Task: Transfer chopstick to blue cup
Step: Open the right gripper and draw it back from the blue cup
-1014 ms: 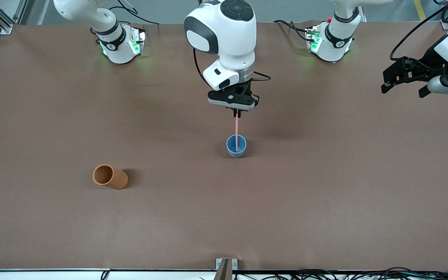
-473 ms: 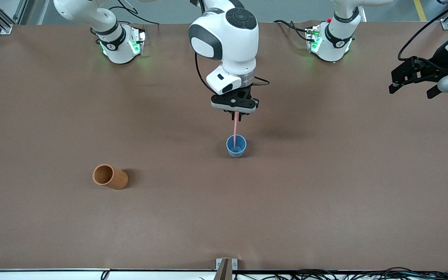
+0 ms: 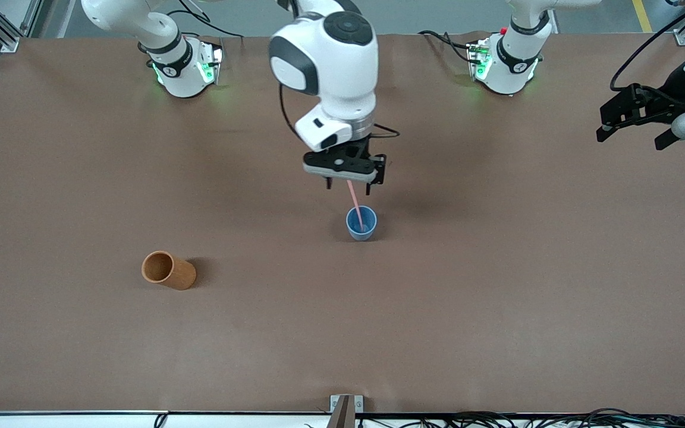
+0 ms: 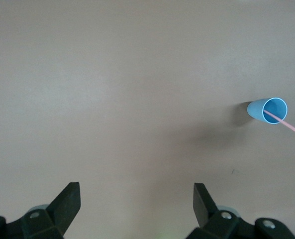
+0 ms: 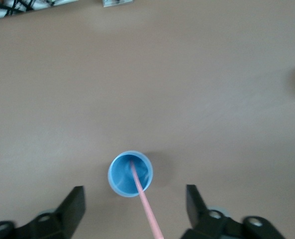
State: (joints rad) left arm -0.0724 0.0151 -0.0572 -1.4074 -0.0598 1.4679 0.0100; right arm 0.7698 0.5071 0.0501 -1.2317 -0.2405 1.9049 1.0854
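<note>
An orange-brown cup (image 3: 168,270) stands on the brown table (image 3: 497,297), toward the right arm's end and nearer to the front camera than the blue cup. It is round like a tube and looks smooth, with a wide open mouth.

Next comes the right gripper (image 3: 348,185), up in the air over the blue cup (image 3: 361,223). Its two black fingers (image 5: 74,204) are spread wide apart and hold nothing. The arm above it is white and shiny with round, fat joints.

The chopstick (image 3: 355,209) is a thin, straight, pale pink stick. Its bottom end sits inside the blue cup, and it leans on the rim with its top end poking up between the spread fingers, touching neither one. The blue cup is small and plain, wider at the top than at the bottom, and it stands upright near the middle of the table. The table top is flat and dull, like paper or cloth.

Last is the left gripper (image 3: 631,119), waiting up high over the left arm's end of the table. Its black fingers (image 4: 67,201) are wide apart too, with nothing in them.
</note>
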